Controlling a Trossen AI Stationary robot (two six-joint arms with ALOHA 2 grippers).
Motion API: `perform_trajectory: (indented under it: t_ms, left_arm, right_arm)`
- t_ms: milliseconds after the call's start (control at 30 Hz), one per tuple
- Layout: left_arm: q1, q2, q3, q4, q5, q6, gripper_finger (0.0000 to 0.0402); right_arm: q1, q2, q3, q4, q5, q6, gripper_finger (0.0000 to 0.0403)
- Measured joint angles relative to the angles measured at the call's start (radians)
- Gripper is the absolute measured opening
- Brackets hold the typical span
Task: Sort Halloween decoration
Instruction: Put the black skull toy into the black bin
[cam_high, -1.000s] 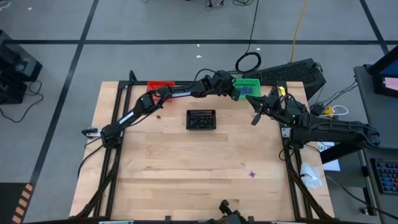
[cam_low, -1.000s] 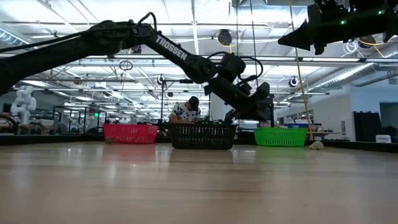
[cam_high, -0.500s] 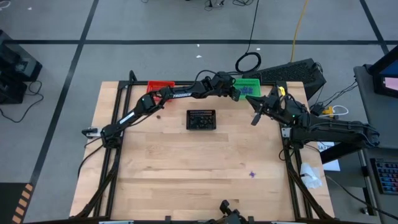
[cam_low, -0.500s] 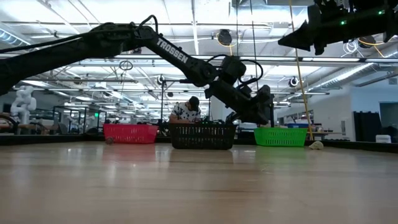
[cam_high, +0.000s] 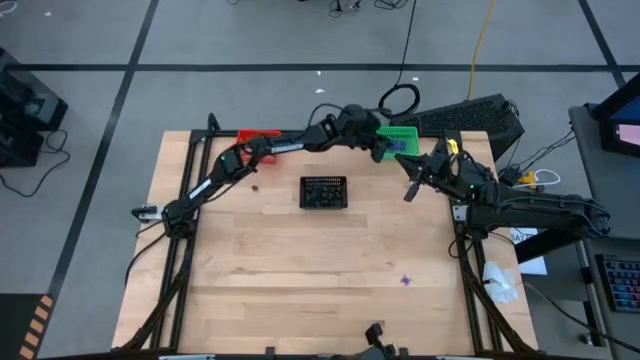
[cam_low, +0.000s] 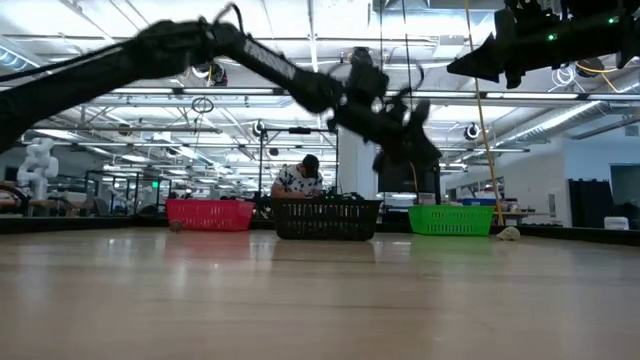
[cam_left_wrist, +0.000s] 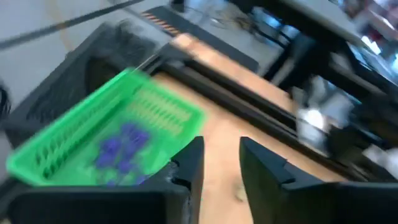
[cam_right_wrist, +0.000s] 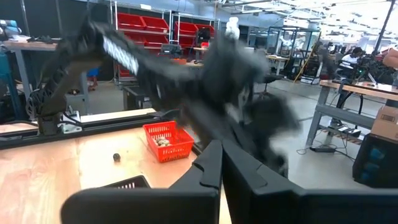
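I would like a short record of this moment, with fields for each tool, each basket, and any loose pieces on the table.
left tool: open, empty, beside the green basket
right tool: shut, holds nothing visible, raised at the table's right edge
green basket: far edge, purple trinkets inside
red basket: far edge, pale lumps inside
black basket: mid-table, contents too small to tell
loose pieces: a purple spiky one on the near right; a dark bit near the red basket

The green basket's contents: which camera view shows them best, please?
The left wrist view: it looks down into the green basket at purple trinkets inside. The high view shows it small, partly under the left tool; the low view shows only its side wall.
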Motion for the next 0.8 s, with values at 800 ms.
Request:
perform_trajectory:
  t_ms: [800]
  left_arm:
    - [-0.070, -0.431, -0.026, -1.241, -0.275, 0.656, 0.0000]
  right_arm:
    - [0.000, 0.000, 0.000, -0.015, -0.001, -0.019, 0.0000]
